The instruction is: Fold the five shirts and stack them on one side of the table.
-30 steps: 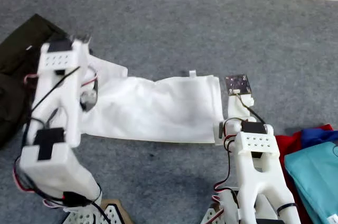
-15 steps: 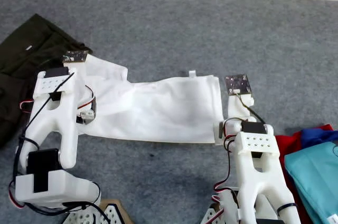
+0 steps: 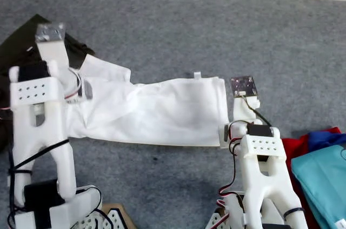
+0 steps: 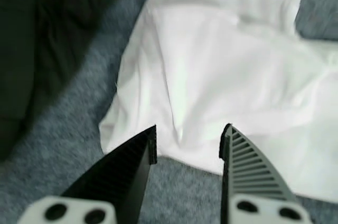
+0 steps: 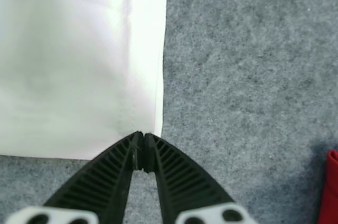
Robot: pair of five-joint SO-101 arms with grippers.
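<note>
Left end effector (image 4: 190, 129) partly open over white shirt (image 3: 162, 110), 9 o'clock end | right end effector (image 5: 141, 138) closed at 3 o'clock corner | shirt axis 9–3

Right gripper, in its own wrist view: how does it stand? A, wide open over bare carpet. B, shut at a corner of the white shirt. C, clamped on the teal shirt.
B: the right gripper has its fingers pressed together on the corner of the white shirt, with grey carpet beside it.
</note>
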